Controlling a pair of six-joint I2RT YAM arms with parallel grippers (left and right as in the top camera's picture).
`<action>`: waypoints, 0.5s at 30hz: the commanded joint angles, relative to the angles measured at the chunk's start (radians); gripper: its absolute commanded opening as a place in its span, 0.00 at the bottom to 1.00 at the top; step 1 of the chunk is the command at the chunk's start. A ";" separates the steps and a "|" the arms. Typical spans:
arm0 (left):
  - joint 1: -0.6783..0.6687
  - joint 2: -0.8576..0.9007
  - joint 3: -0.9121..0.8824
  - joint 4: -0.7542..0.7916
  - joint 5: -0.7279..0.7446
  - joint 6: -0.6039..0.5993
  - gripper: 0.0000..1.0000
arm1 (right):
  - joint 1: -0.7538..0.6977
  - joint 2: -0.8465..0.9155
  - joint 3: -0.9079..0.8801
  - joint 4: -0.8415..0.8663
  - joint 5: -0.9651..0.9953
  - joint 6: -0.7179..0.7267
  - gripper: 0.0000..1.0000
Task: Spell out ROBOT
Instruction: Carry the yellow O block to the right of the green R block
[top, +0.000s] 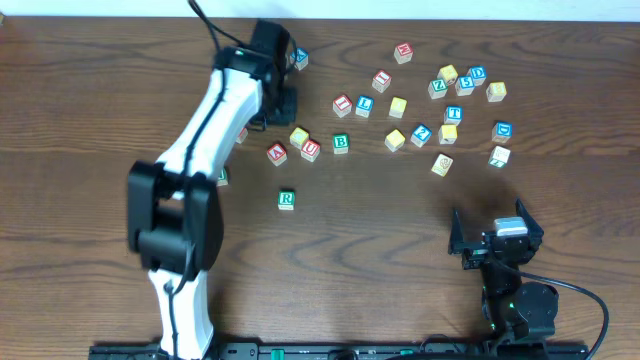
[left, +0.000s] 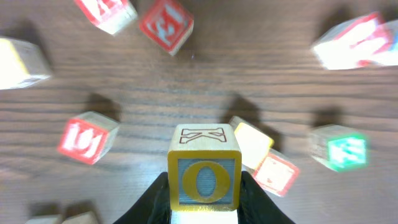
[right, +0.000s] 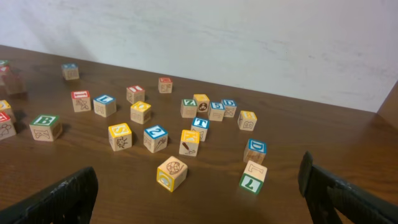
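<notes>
One yellow O block (left: 203, 177) sits pinched in my left gripper (left: 204, 196), near the red-lettered cubes (left: 89, 138). I judge it should travel level, then settle just right of the green R cube (top: 286, 200), O face readable. Farther off, my right gripper (top: 492, 238) rests wide open.

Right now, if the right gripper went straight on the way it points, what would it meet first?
Probably the pale wall beyond the table; the right gripper points nearly level, above the blocks. Depth is unclear.
</notes>
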 joint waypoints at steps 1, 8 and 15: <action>0.002 -0.140 0.035 -0.058 0.014 0.004 0.21 | -0.006 -0.001 -0.001 -0.005 -0.005 0.008 0.99; -0.024 -0.233 0.034 -0.215 0.035 0.002 0.14 | -0.006 -0.001 -0.001 -0.005 -0.005 0.008 0.99; -0.112 -0.240 -0.011 -0.314 0.035 0.000 0.08 | -0.006 -0.001 -0.001 -0.005 -0.005 0.008 0.99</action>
